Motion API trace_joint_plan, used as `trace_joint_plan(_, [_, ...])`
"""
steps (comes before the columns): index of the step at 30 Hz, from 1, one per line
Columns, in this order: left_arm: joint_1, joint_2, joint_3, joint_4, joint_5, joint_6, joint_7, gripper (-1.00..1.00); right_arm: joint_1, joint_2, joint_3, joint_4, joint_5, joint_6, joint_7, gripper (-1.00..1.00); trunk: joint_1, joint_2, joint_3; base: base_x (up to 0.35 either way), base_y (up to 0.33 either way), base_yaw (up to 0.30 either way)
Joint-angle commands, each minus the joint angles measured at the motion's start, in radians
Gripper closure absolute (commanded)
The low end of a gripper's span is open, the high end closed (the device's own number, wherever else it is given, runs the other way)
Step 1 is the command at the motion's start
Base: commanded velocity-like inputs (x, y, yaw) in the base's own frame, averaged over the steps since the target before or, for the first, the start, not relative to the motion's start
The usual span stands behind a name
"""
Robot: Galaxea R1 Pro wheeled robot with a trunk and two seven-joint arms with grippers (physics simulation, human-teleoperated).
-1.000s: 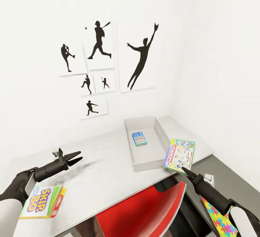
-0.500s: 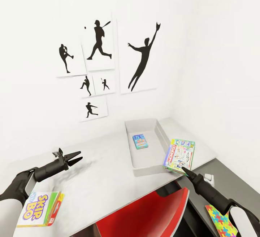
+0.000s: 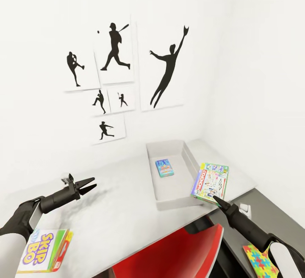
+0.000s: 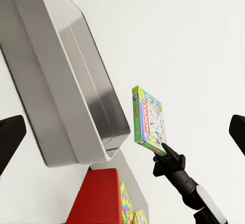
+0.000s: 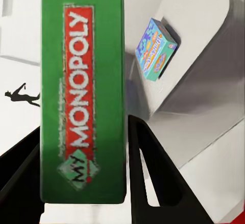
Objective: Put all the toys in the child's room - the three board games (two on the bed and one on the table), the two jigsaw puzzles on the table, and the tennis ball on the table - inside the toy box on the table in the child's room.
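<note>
Right gripper (image 3: 217,201) pinches the Monopoly (image 3: 210,182) box by its edge; carry it left over the bin (image 3: 171,187), level it, drop. Left gripper (image 3: 84,185) idle, fingers apart

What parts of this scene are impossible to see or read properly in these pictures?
- Skip-Bo game: partly hidden by the left arm, head view.
- Jigsaw puzzle: partly hidden by the right arm and the edge, head view.
- Small blue game in the toy box: lettering too small, head view.
- Monopoly box: only its edge faces the right wrist view, between the right gripper fingers.
</note>
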Motion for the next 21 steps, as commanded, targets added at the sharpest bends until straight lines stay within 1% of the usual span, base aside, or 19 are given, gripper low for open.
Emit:
trace_joint_plan(1, [-0.001,0.0,0.001,0.0,0.0,0.011,-0.004,-1.0,-0.001,0.0,-0.002,0.0,-0.004,0.007,0.002,1.0,0.001,-0.002,-0.002,0.197,-0.028,0.0])
trace_joint_plan(6, [-0.001,0.0,0.002,0.0,0.0,0.011,-0.005,-1.0,-0.001,0.0,-0.002,0.0,-0.004,0.007,0.002,1.0,0.001,-0.002,-0.002,0.065,-0.008,0.0])
trace_joint_plan(21, [-0.001,0.0,0.002,0.0,0.0,0.01,-0.005,-1.0,-0.001,0.0,-0.002,0.0,-0.004,0.007,0.002,1.0,0.001,-0.002,-0.002,0.003,-0.017,0.0])
